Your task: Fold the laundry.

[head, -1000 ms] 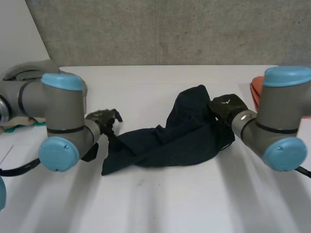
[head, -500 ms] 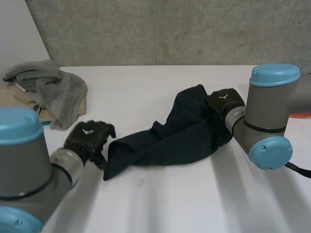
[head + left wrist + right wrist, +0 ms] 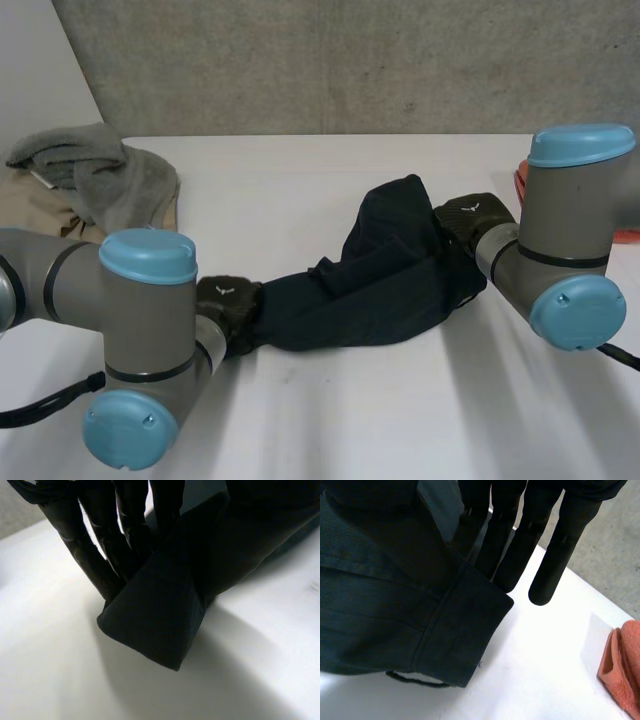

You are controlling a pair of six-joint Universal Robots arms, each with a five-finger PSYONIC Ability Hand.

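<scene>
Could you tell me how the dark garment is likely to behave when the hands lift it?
Probably floppy: the dark garment sags and bunches between the left hand and right hand. Likely light, as thin single layers show at its hem. Its matte weave looks unlikely to slip.

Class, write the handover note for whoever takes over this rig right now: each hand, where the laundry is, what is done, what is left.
Left hand: fingers pinch one end corner of the dark garment.
Right hand: fingers pinch the hemmed corner at the other end.
Garment: bunched, strung between the hands over the white table.
Grey towel heaped at the table's far left; orange cloth at its right edge.
Done: both ends gripped, no fold yet.
Left: probably spread the garment flat and fold it, then the other pieces.
</scene>
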